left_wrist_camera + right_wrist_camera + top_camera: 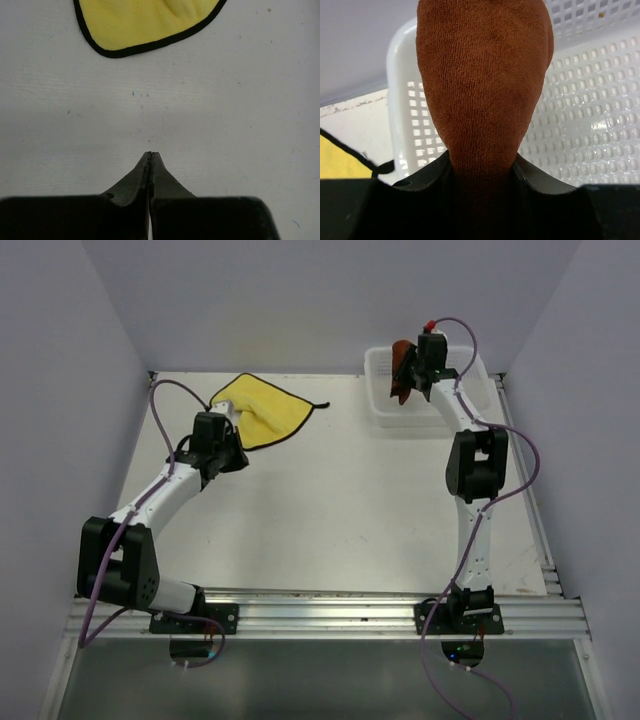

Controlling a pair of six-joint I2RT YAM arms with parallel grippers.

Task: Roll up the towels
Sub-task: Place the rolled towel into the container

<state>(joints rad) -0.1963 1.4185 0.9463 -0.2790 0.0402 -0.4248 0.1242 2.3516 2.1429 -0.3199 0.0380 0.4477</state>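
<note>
Left gripper (151,156): jaws pressed together, nothing held, tips over the table (235,110); its wrist view shows only a dark-edged corner of the yellow towel (145,22) just beyond, whereas the top view shows the whole cloth, rumpled, at the far left. Right gripper (482,167): clamped on the brown towel (482,75), which fills its wrist view; white basket (580,125) behind; only the top view places them at the far right corner.

Towels, two: one yellow towel (262,412) with dark edging at far left, one rust-brown towel (480,90) at far right. White mesh basket (376,390), one, far right. Robot arms, two: left arm (160,495) and right arm (478,465), bases at near edge. Table (340,500), one.
</note>
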